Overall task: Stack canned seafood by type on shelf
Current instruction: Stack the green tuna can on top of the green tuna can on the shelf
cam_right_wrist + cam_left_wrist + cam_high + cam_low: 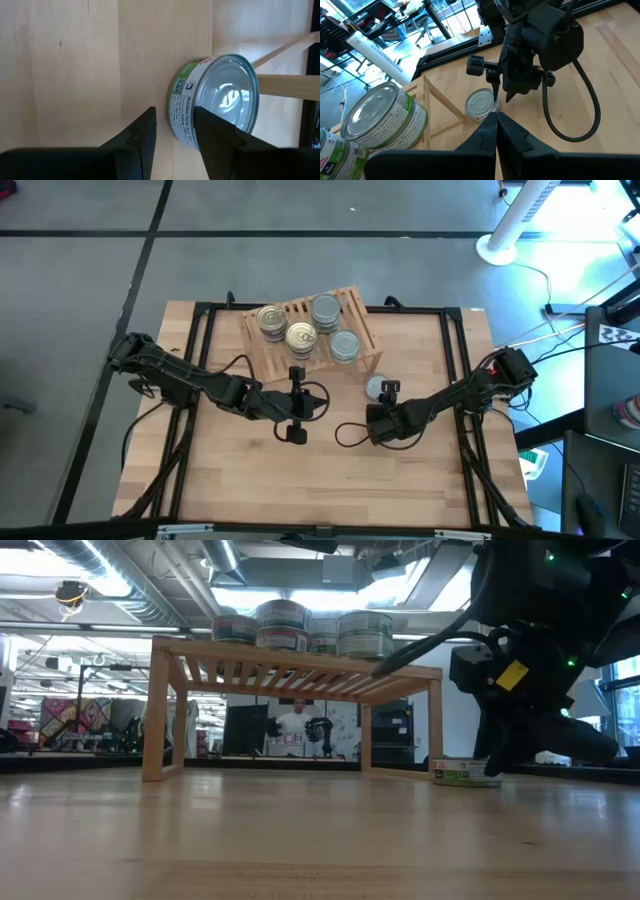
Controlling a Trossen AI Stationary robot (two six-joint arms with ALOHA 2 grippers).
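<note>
Tin (215, 102) lies just ahead of the right pincer (175, 132), fingers parted, ungripped.

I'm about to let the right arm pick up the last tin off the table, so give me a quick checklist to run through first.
1. Loose tin upright on the table, beside the shelf: ok.
2. Right gripper at the tin, jaws mostly shut: not ok.
3. Tin seated between the fingers: not ok; in the right wrist view it lies beyond the fingertips.
4. Left gripper shut, empty, apart from the tin: ok.
5. Silver-topped stacks on the shelf to take it: ok.
6. Clearance from the shelf leg: cannot tell.
</note>
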